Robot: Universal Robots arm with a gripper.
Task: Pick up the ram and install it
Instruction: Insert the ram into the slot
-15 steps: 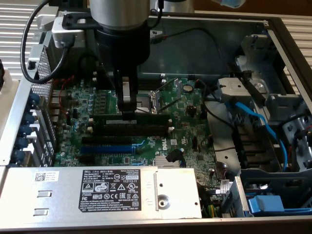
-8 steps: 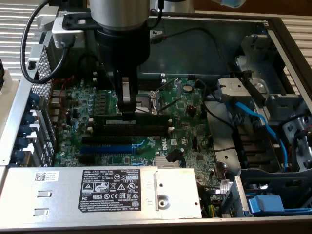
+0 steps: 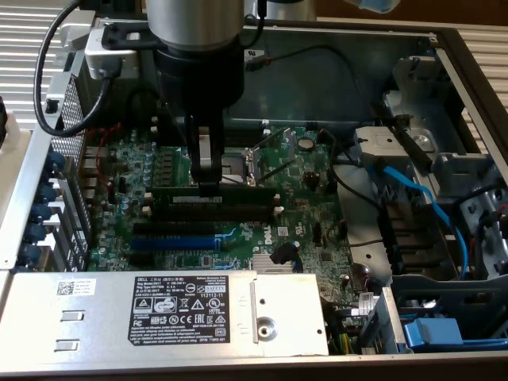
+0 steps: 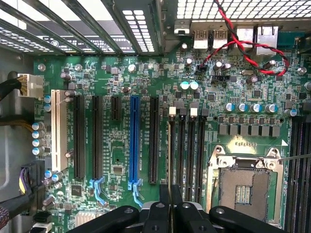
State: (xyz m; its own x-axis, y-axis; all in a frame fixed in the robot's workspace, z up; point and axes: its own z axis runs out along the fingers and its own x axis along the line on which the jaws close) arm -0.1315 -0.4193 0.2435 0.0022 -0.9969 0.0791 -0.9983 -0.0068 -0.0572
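The ram (image 3: 242, 184) stands on edge at the nearest of the long black memory slots (image 3: 214, 209) on the green motherboard (image 3: 313, 230), inside an open computer case (image 3: 24, 182). Its long axis runs across the board, from the exterior view's left to its right, parallel to the other memory slots and to the blue expansion slot (image 3: 171, 240). Its thin top edge faces up. The arm comes straight down from above, and the gripper (image 3: 208, 186) meets the ram left of its middle. The fingers (image 4: 164, 196) are drawn close together with a narrow gap between them. They look clamped on the stick's upper edge. In the wrist view the gripper (image 4: 170, 198) lines up with the row of memory slots beside the processor socket (image 4: 245, 187). The socket lies just beyond the ram on the far side. A metal cover with a printed label (image 3: 178, 305) sits at the near edge of the case.
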